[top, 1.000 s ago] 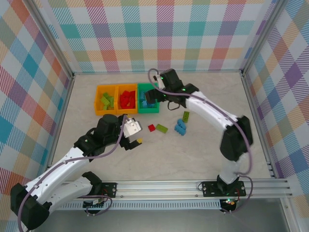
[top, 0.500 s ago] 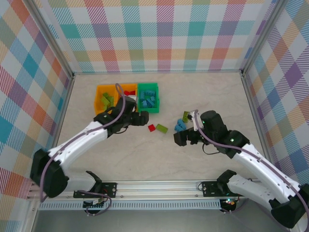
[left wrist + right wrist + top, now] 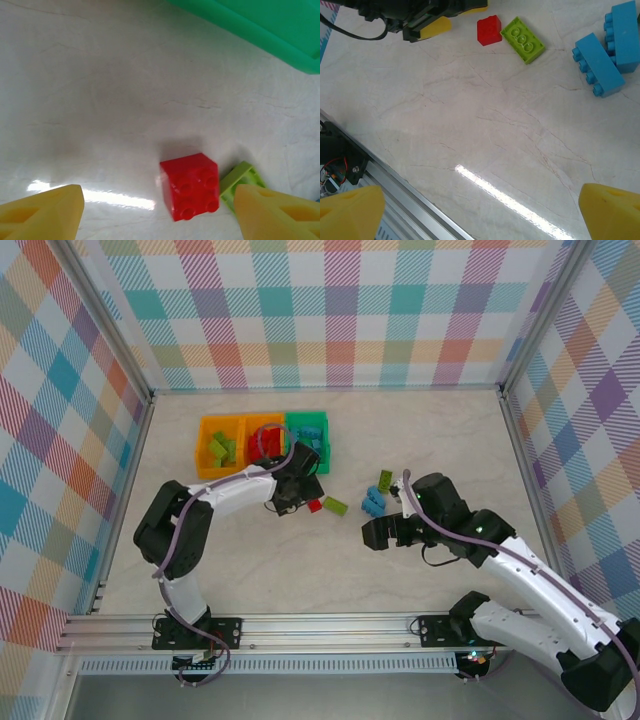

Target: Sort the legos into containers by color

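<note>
Left jaws are down low over the desk (image 3: 250, 570), spread wide with nothing in them. The red brick (image 3: 190, 186) sits between the yellow fingertips (image 3: 42, 212), low in the wrist view and nearer the right-hand tip. Here's the worry: the lime brick (image 3: 241, 181) lies just beside it, squarely in that tip's path. A squeeze from here could pinch both, or knock the red one askew so it squirts free.

Bins are upper left in the overhead view. The green bin (image 3: 308, 416), holding blue, is nearest. Reds belong in the middle orange bin (image 3: 263, 418), so it's an easy one to drop wrong.

Right jaws, wide open and empty, hover over bare desk below the blue bricks (image 3: 597, 65).
</note>
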Action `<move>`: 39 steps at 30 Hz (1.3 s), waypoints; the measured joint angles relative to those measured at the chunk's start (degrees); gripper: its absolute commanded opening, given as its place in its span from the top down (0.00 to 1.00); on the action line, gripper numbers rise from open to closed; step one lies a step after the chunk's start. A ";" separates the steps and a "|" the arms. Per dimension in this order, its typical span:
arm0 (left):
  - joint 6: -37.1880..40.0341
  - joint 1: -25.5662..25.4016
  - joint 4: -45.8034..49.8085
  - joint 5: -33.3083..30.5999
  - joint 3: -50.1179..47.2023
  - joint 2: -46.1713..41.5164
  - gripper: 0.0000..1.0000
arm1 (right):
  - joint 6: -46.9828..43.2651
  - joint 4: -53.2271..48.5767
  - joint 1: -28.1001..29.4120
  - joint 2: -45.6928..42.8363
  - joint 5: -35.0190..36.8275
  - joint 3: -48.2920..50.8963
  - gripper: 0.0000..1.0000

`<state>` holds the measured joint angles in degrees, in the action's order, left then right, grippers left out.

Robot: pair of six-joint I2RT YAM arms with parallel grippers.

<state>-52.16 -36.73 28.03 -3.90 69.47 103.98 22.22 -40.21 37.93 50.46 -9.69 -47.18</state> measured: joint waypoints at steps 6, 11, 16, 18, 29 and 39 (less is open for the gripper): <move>-0.74 0.00 -1.01 2.03 2.01 4.07 0.32 | 0.28 0.26 0.00 -0.74 0.22 0.50 0.00; 0.04 -0.13 -0.85 2.86 2.05 5.55 0.47 | 0.92 0.46 0.00 0.09 0.17 1.38 0.00; 1.11 -0.37 -0.74 3.10 1.81 5.60 0.60 | 0.94 0.70 0.00 0.72 0.20 1.44 0.00; 1.51 -0.37 -0.92 3.30 1.66 5.53 0.65 | 0.94 0.70 0.00 0.72 0.20 1.44 0.00; 4.15 0.59 1.03 -0.87 -2.23 -3.56 0.76 | 1.38 1.88 0.00 -0.83 -0.52 1.44 0.00; 9.73 16.57 1.70 -9.16 13.68 -3.61 0.77 | 2.69 3.72 0.00 -2.08 -0.68 1.46 0.00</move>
<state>-42.44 -20.16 29.74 -13.06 83.15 100.38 24.91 -36.49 37.93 48.38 -10.37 -45.71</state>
